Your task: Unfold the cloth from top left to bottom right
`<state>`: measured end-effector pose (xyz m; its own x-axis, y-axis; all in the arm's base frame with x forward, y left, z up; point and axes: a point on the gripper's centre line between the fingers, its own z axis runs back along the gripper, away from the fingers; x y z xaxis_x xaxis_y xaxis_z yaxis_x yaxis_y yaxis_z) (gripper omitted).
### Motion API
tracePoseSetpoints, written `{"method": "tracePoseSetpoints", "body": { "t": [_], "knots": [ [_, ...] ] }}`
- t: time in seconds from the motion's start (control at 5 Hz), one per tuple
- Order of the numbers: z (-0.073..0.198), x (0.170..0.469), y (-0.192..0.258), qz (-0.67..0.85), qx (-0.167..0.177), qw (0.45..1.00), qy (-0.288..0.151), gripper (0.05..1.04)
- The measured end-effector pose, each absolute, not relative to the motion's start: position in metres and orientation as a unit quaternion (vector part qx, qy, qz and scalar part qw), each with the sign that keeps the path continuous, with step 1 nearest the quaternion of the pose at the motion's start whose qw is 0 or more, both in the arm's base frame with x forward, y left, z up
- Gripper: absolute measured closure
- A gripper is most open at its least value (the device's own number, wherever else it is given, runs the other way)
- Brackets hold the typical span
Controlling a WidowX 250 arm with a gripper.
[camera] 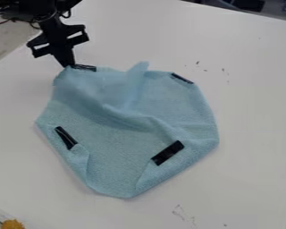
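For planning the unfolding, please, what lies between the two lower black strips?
Between the left strip and the right strip lies light-blue cloth, as the camera view shows.

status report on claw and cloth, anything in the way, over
claw at top left edge of cloth; cloth rumpled, lower edges folded in; its own creases may hamper spreading

The top edge cuts off the arm (47, 21); the left edge crops the cables (7, 14). Where the pincer (69, 65) closes on the cloth (121, 143), the pinched edge is too small to trace. Folds conceal parts of the cloth. An orange-yellow object (13, 224), possibly fuzzy, is cropped at the bottom edge. Dark marks (223, 70) on the tabletop (253, 112) are too small to identify.
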<state>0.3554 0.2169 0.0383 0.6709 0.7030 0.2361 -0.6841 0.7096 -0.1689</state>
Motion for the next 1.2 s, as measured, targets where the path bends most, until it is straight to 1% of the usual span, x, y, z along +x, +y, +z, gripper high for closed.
{"method": "tracePoseSetpoints", "body": {
  "t": [0.2, 0.4, 0.6, 0.8, 1.0, 1.2],
  "knots": [
    [0.035, 0.354, 0.226, 0.375, -0.004, 0.915, -0.147, 1.031],
    [0.030, 0.363, 0.229, 0.337, -0.009, 0.931, -0.142, 1.007],
    [0.039, 0.380, 0.237, 0.275, 0.008, 0.952, -0.135, 0.861],
    [0.066, 0.408, 0.232, 0.196, 0.030, 0.970, -0.138, 0.612],
    [0.088, 0.427, 0.222, 0.123, 0.036, 0.984, -0.124, 0.312],
    [0.101, 0.422, 0.217, 0.091, 0.027, 0.991, -0.094, 0.089]
  ]
}}
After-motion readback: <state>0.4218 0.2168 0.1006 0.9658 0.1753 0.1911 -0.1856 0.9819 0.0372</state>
